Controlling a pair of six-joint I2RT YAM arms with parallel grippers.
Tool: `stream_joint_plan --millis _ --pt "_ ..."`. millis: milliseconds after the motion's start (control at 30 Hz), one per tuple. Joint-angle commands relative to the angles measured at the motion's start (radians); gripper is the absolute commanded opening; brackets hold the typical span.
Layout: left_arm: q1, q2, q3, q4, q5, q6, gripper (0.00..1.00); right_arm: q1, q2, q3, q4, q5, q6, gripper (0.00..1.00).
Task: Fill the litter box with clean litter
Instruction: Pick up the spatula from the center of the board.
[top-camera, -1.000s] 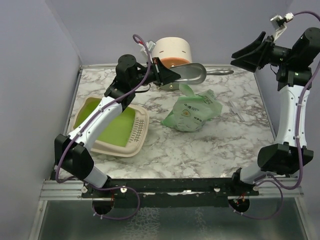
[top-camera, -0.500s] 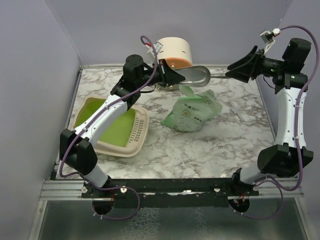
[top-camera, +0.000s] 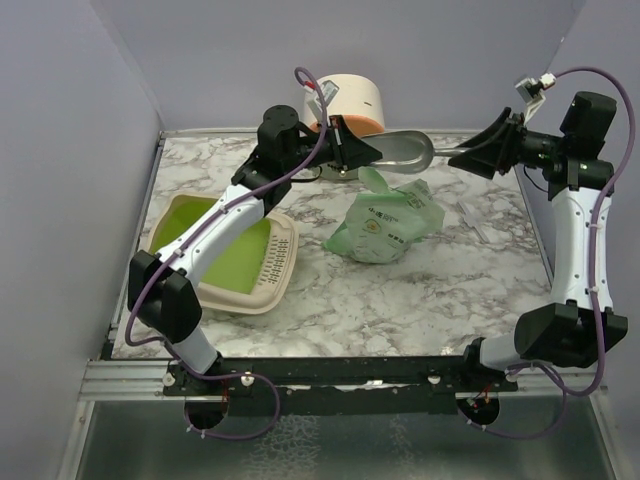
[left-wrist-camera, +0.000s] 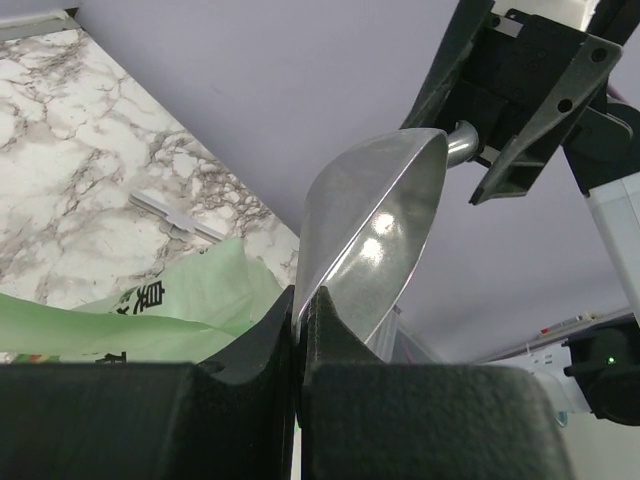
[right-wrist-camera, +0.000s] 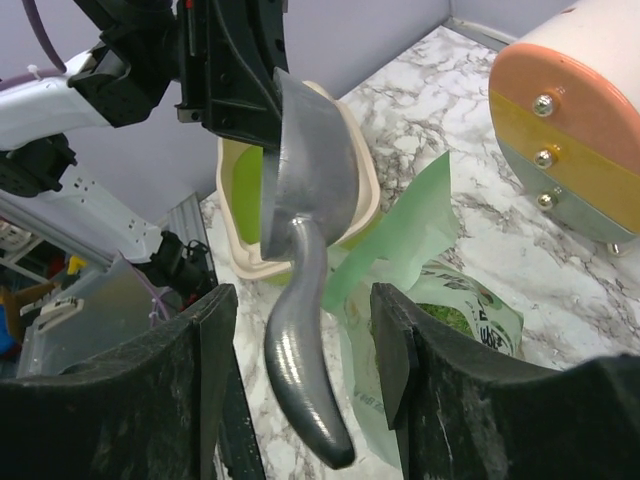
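A grey metal scoop (top-camera: 405, 150) hangs in the air over the back of the table, and my left gripper (top-camera: 372, 152) is shut on the rim of its bowl (left-wrist-camera: 375, 230). My right gripper (right-wrist-camera: 305, 300) is open, its fingers either side of the scoop's handle (right-wrist-camera: 300, 380) with a gap on both sides. The mint-green bag (top-camera: 385, 222) lies mid-table just below the scoop. The clean litter shows only as a grainy patch at the bag's mouth (right-wrist-camera: 442, 322). The litter box (top-camera: 235, 300), cream with a lime-green inside, sits at the left with nothing in it.
A cream cylinder (top-camera: 350, 100) with an orange, yellow and teal face stands at the back wall behind the scoop. A small white strip (top-camera: 472, 218) lies on the marble right of the bag. Walls close the table on three sides.
My right gripper has swung left and down from the right wall to straddle the scoop's handle, its jaws narrowing a little. The left arm has carried the scoop slightly right.
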Motion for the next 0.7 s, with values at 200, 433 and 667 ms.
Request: stream_joint_plan --millis 200,433,667 --pt "-0.016 0.022 0.036 0.04 0.001 0.004 0.0 0.004 -0.042 -0.021 0.018 -0.019 0.013 0.47" --pt "-0.018 0.031 0.043 0.049 0.002 -0.003 0.0 0.004 -0.048 -0.031 -0.02 -0.013 -0.025 0.37" --pt "-0.025 0.039 0.037 0.062 0.003 -0.011 0.0 0.004 -0.041 -0.031 -0.044 -0.013 -0.045 0.16"
